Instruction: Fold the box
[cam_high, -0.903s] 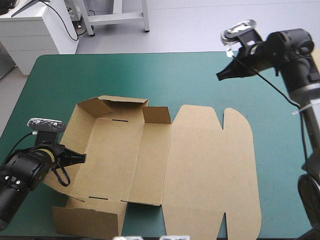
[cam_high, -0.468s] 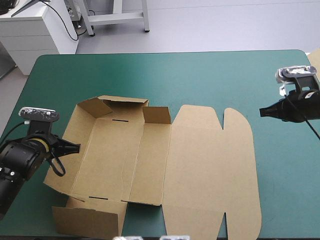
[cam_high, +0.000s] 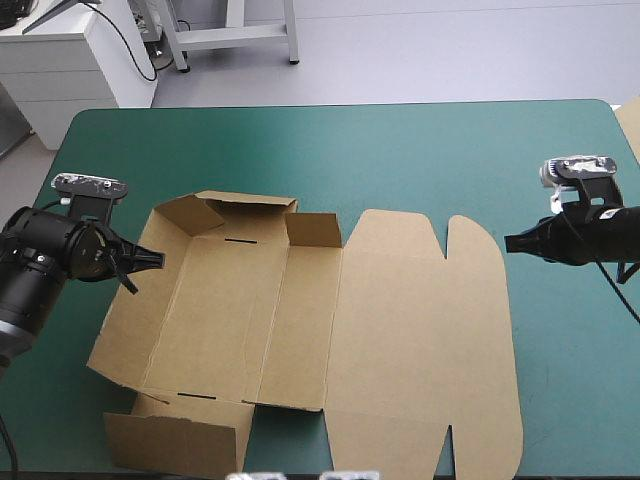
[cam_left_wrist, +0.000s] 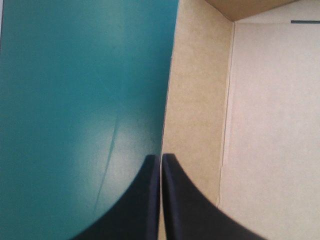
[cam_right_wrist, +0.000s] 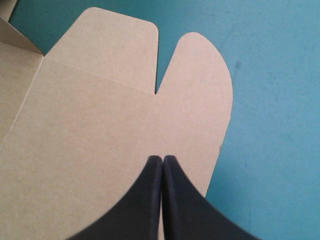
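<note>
Left tool (cam_left_wrist: 161, 156): clenched on nothing, poised over the outer edge of the left wall (cam_high: 128, 315) of the brown box (cam_high: 290, 330). Right tool (cam_high: 508, 242): also clenched and empty, over the edge of the lid's rounded flap (cam_high: 478, 250). The box lies in the middle of the table (cam_high: 400, 150), with 2 walls raised, the left wall splayed outward and the lid (cam_high: 420, 340) flat. Release the left tool before descending, take the wall edge squarely, then swing it upright along its crease. Press the lid with the right tool if the sheet slides.
</note>
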